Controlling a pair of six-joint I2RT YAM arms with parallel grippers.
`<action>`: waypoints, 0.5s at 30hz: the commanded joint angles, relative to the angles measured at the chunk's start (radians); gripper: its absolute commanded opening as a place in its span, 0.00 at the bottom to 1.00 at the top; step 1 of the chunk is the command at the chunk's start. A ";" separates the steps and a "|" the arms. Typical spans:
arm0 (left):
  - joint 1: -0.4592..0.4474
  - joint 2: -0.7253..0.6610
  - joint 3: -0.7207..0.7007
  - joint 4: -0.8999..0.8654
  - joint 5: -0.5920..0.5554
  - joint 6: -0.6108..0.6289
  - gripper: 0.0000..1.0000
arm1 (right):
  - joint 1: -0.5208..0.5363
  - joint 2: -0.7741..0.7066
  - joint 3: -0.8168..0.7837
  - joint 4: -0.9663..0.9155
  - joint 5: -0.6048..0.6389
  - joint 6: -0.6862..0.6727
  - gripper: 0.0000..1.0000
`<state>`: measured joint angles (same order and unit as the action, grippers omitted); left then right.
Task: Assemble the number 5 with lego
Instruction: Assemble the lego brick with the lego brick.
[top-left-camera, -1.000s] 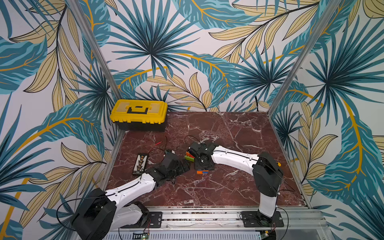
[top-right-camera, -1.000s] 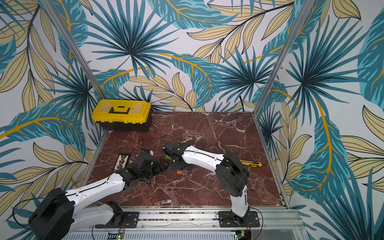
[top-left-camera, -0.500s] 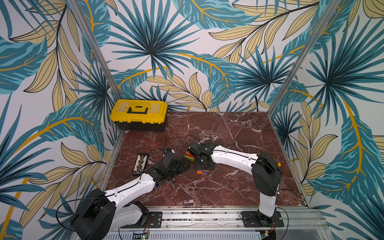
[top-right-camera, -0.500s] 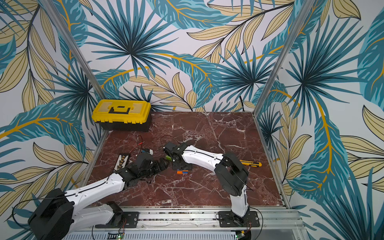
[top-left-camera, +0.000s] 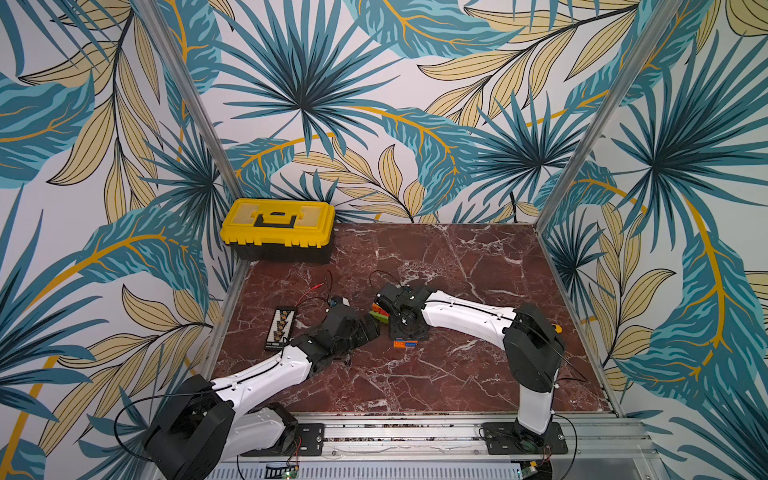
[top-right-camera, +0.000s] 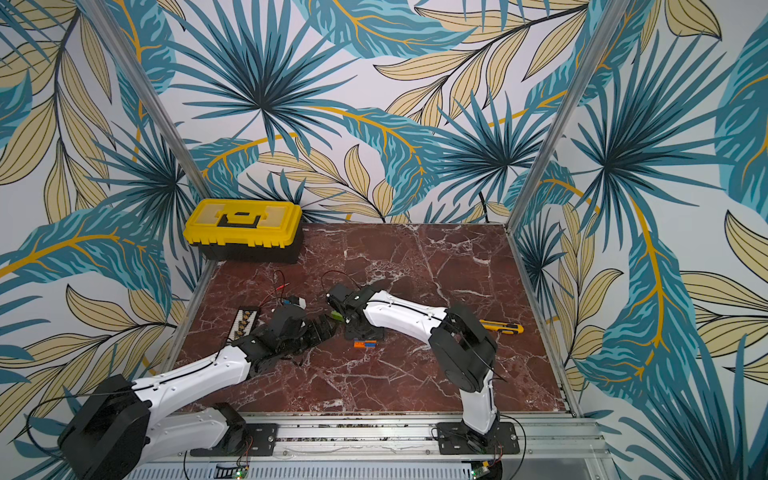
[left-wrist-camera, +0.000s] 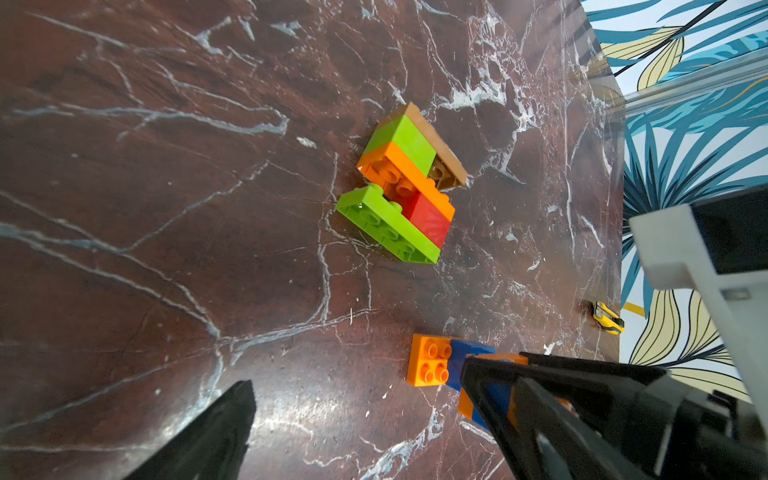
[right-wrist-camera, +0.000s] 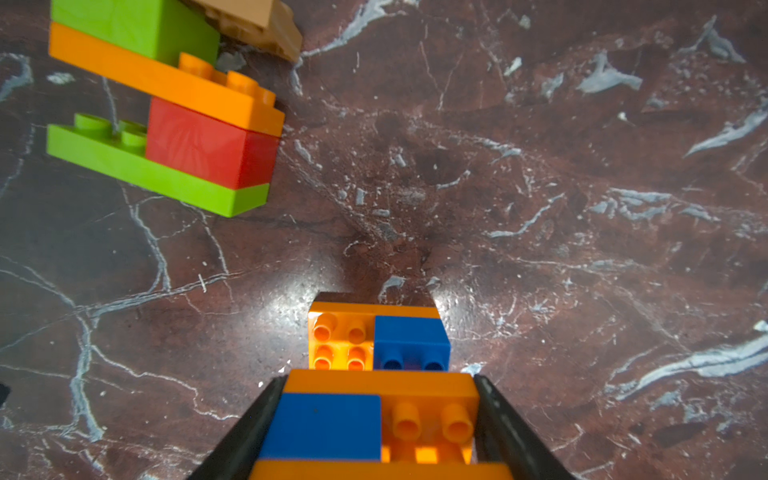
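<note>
Two lego clusters lie on the dark red marble table (top-left-camera: 457, 374). The green, orange, red and tan cluster (left-wrist-camera: 399, 187) (right-wrist-camera: 166, 108) lies between the two arms' wrists in a top view (top-left-camera: 380, 313). The orange and blue striped cluster (right-wrist-camera: 374, 353) (top-left-camera: 405, 343) stands upright just in front of it. My right gripper (right-wrist-camera: 380, 419) is shut on the striped cluster, one finger on each long side. My left gripper (left-wrist-camera: 357, 390) is open and empty, low over bare marble beside the striped cluster (left-wrist-camera: 430, 365), with one finger partly covering it.
A yellow toolbox (top-left-camera: 278, 228) stands in the back left corner. A black strip with yellow marks (top-left-camera: 281, 328) and thin red and black wires (top-left-camera: 316, 286) lie to the left of my left gripper. A yellow utility knife (top-right-camera: 500, 327) lies near the right edge.
</note>
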<state>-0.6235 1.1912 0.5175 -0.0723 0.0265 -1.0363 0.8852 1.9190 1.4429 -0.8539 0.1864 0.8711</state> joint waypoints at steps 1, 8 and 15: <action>0.011 0.001 -0.009 0.019 -0.008 0.011 1.00 | 0.000 0.015 0.002 -0.010 0.015 0.017 0.65; 0.019 0.008 -0.011 0.022 -0.005 0.016 1.00 | 0.000 0.021 0.004 -0.019 0.027 0.029 0.64; 0.025 0.008 -0.009 0.011 -0.010 0.013 1.00 | -0.003 0.041 0.023 -0.018 0.018 0.024 0.64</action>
<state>-0.6056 1.1973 0.5175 -0.0689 0.0261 -1.0363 0.8852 1.9335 1.4471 -0.8543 0.1905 0.8833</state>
